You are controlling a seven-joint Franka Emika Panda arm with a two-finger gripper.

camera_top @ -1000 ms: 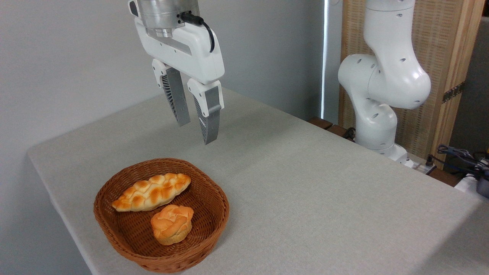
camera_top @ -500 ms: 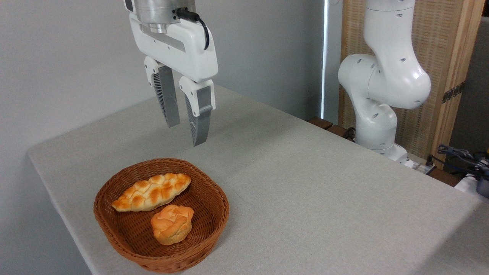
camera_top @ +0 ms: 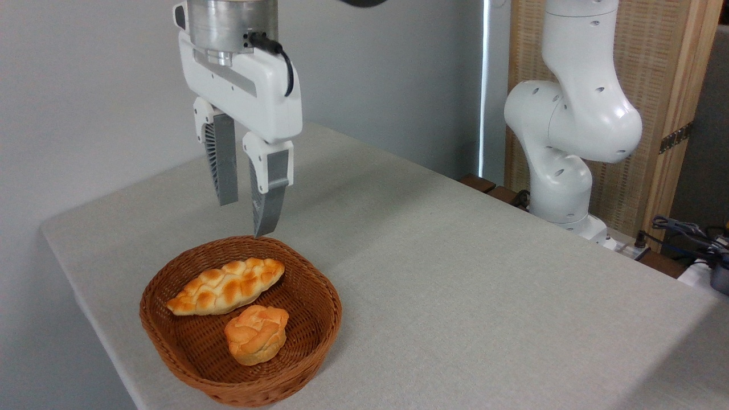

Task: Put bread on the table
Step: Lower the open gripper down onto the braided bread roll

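Note:
The bread (camera_top: 226,286), a long braided golden loaf with pointed ends, lies across the back of a brown wicker basket (camera_top: 319,330) on the grey-beige table (camera_top: 455,273). My gripper (camera_top: 245,219) hangs open above the basket's far rim, fingers pointing down, nothing between them. It is above and slightly behind the loaf, not touching it. Its nearer fingertip sits just over the rim.
A small round knotted bun (camera_top: 256,333) lies in the basket in front of the loaf. The arm's white base (camera_top: 564,171) stands at the table's far right edge. Cables and a dark device (camera_top: 700,245) lie at the right.
The gripper has moved left and down toward the basket over the last second, still open. The loaf and bun have not moved.

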